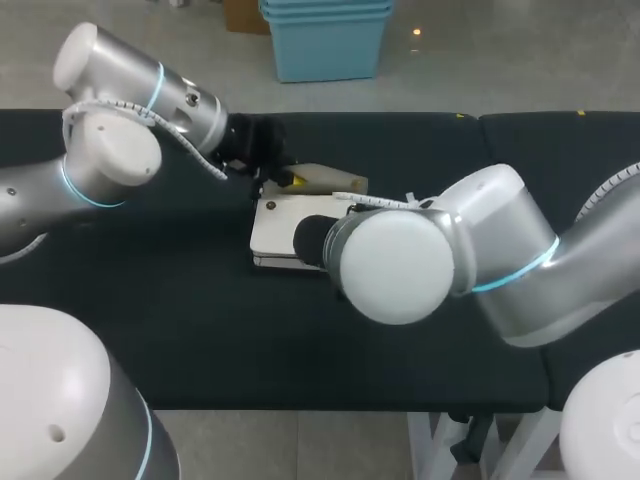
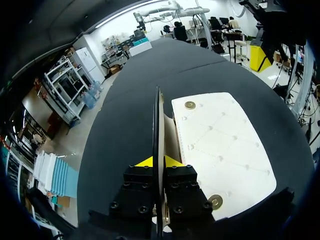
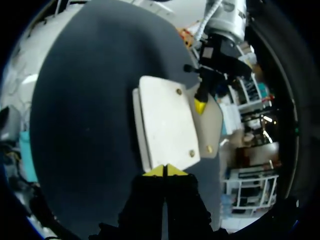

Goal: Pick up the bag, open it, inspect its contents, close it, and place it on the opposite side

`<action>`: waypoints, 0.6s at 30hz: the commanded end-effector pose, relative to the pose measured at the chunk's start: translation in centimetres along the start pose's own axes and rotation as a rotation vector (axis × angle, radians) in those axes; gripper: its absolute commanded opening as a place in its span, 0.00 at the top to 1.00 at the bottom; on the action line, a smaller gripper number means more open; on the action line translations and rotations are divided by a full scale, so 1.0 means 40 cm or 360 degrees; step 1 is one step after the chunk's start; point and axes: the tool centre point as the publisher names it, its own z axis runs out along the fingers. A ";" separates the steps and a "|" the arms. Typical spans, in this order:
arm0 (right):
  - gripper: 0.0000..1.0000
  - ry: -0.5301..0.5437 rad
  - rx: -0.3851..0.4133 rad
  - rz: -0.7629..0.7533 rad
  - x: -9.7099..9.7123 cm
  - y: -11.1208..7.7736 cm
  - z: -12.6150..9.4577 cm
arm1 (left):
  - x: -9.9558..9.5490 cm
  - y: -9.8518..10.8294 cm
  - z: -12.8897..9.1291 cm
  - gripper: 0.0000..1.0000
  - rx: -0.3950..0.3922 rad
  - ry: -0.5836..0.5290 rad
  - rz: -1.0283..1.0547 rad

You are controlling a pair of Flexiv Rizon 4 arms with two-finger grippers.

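One bag [image 1: 275,225], head view: white, quilted, flat on the black table [image 1: 150,300] between my arms, with its flap [image 1: 335,181] lifted.
Left gripper [image 2: 159,161], left wrist view: clenched on the flap's thin edge, which stands upright; the bag's body lies just beside it, brass snaps showing.
Inside: pale lining only; I cannot tell the contents.
Right gripper [image 3: 165,171], right wrist view: tips pressed together at the bag's near edge.

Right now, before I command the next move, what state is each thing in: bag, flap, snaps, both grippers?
bag: lying flat, open.
flap: lifted off the bag's body, standing on edge.
snaps: undone.
left gripper: shut on the flap.
right gripper: shut, at the bag's near edge; it pinches nothing.
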 end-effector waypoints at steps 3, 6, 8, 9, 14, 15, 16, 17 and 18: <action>0.65 -0.0062 0.0017 -0.0016 0.050 0.004 0.014 | -0.008 0.010 0.015 1.00 0.0001 -0.0006 0.0026; 0.58 -0.0032 0.0017 -0.0025 0.068 0.007 0.016 | -0.006 0.011 0.016 1.00 0.0004 -0.0010 0.0034; 0.56 -0.0021 0.0013 -0.0025 0.078 0.011 0.020 | -0.004 0.012 0.018 1.00 0.0019 -0.0012 0.0034; 0.55 -0.0017 0.0008 -0.0024 0.084 0.015 0.025 | -0.002 0.014 0.019 1.00 0.0026 -0.0009 0.0037; 0.53 0.0004 -0.0007 -0.0023 0.099 0.035 0.051 | 0.006 0.016 0.024 1.00 0.0032 -0.0006 0.0038; 0.53 0.0003 -0.0006 -0.0023 0.101 0.039 0.056 | 0.007 0.018 0.025 1.00 0.0033 -0.0006 0.0037; 0.53 0.0004 -0.0006 -0.0023 0.103 0.041 0.061 | 0.008 0.020 0.025 1.00 0.0035 -0.0005 0.0036; 0.53 0.0003 -0.0004 -0.0023 0.105 0.044 0.069 | 0.008 0.022 0.026 1.00 0.0037 -0.0004 0.0035; 0.54 0.0001 -0.0002 -0.0022 0.106 0.045 0.076 | 0.008 0.023 0.027 1.00 0.0038 -0.0002 0.0036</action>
